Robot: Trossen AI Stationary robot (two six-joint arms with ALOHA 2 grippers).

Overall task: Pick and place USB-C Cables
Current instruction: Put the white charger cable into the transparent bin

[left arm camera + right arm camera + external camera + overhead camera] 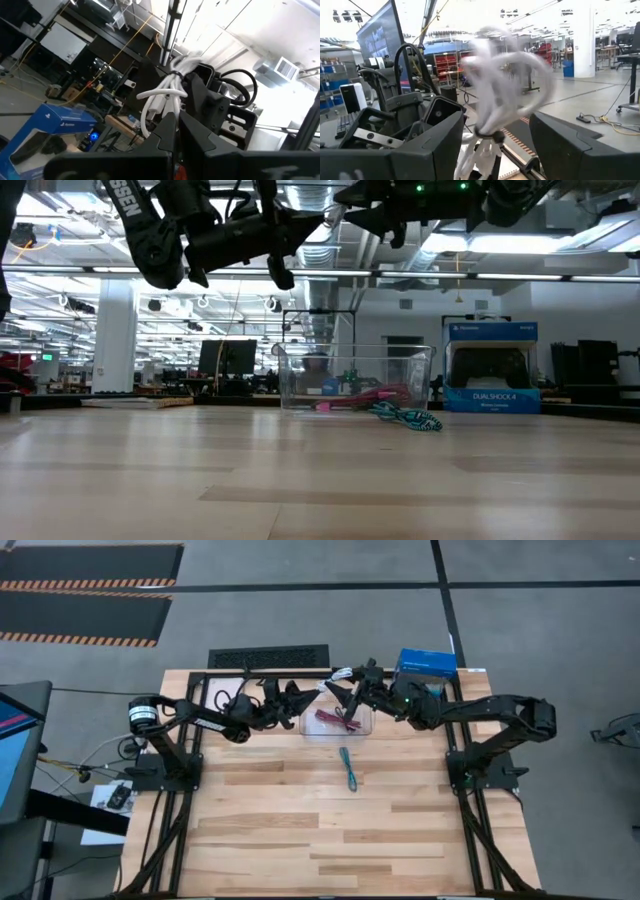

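We see both arms raised above the far side of the table (300, 830), meeting over the clear plastic bin (338, 723). The right end effector (495, 145) stands with its fingers wide apart, and the white USB-C cable (505, 80) bundle sits between them; in the right wrist view we cannot tell whether the pads touch it. The left end effector (177, 122) has its fingers closed together, their tips right at the white cable (167, 90) from the opposite side; whether they pinch it we cannot tell.

The dark red cable (335, 720) lies inside the bin. The teal cable (348, 768) lies on the bare table just in front of the bin, stretched out, near it but outside. Behind the bin, at the table's far right edge, stands the blue DualShock 4 box (426, 663).
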